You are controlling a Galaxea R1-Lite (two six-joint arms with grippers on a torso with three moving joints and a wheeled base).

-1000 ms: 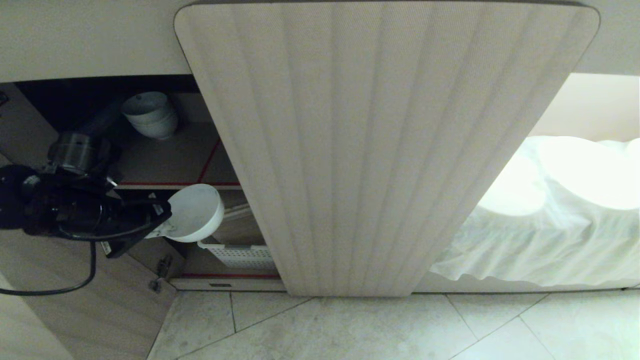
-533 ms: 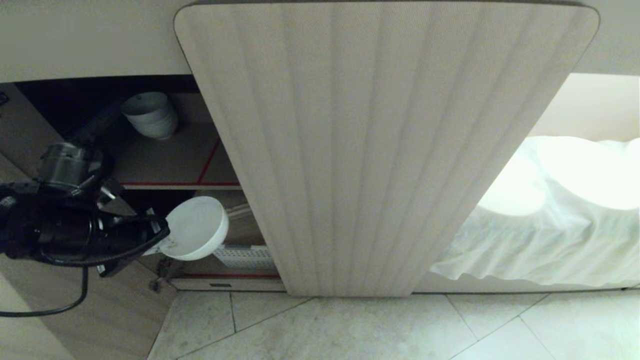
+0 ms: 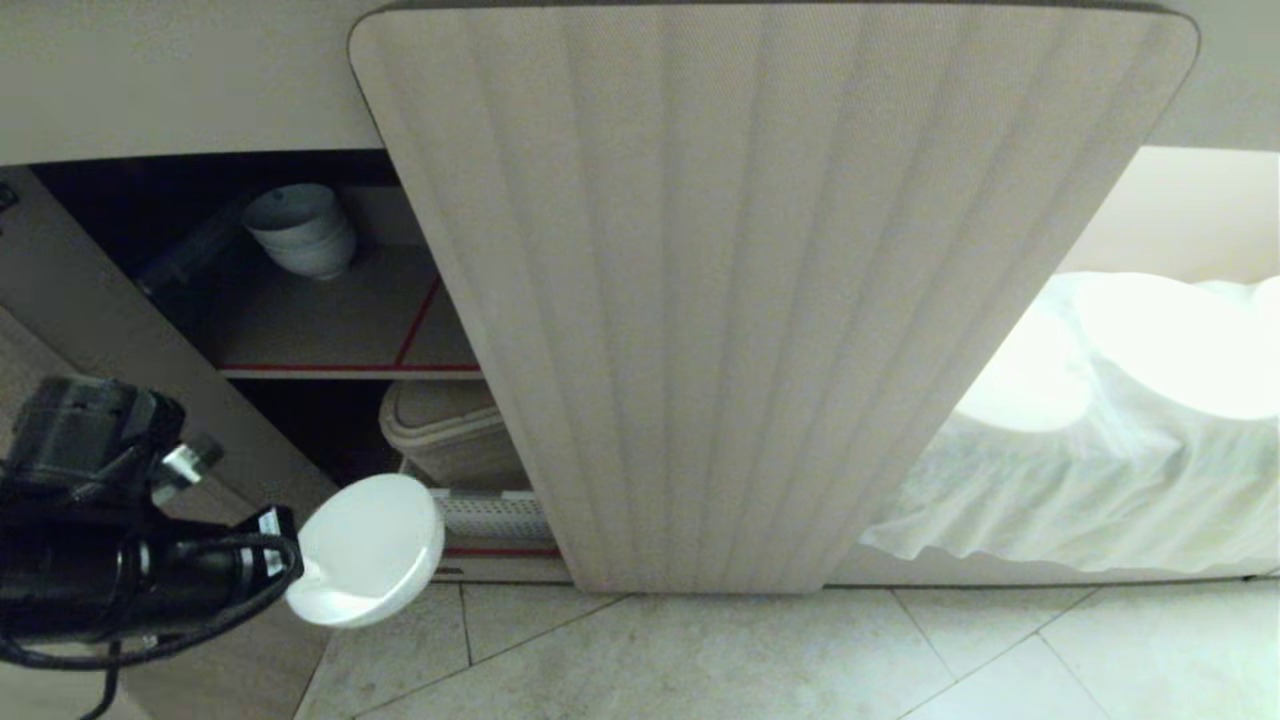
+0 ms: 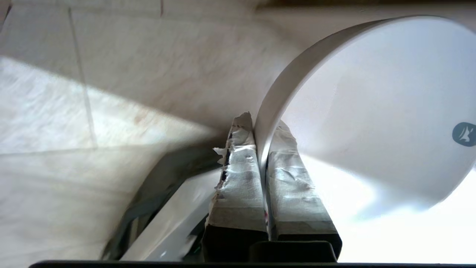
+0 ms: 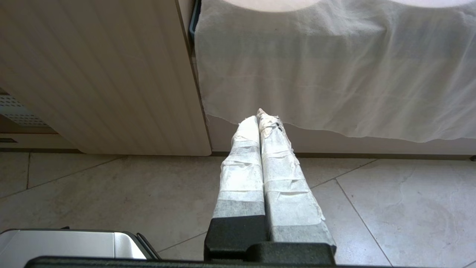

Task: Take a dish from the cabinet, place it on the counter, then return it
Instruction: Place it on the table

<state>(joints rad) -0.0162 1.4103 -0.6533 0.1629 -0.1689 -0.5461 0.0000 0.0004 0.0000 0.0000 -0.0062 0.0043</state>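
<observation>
My left gripper (image 3: 290,575) is shut on the rim of the dish (image 3: 368,548), a small white bowl held out in front of the open cabinet (image 3: 330,320), well above the tiled floor. In the left wrist view the taped fingers (image 4: 238,175) pinch the wall of the dish (image 4: 372,111), one inside and one outside. A stack of similar white bowls (image 3: 300,230) stands on the upper shelf, which is edged in red tape. The counter is out of view. My right gripper (image 5: 262,117) is shut and empty, parked well above the floor, out of the head view.
The closed fluted door (image 3: 760,290) fills the middle. The open left door (image 3: 180,610) stands behind my left arm. A beige lidded bin (image 3: 450,430) and a white perforated basket (image 3: 490,512) sit on the lower shelf. A white cloth (image 3: 1100,440) drapes the opening at right.
My left arm has pulled back from the cabinet with the dish, at about the same height. The bin behind it now shows.
</observation>
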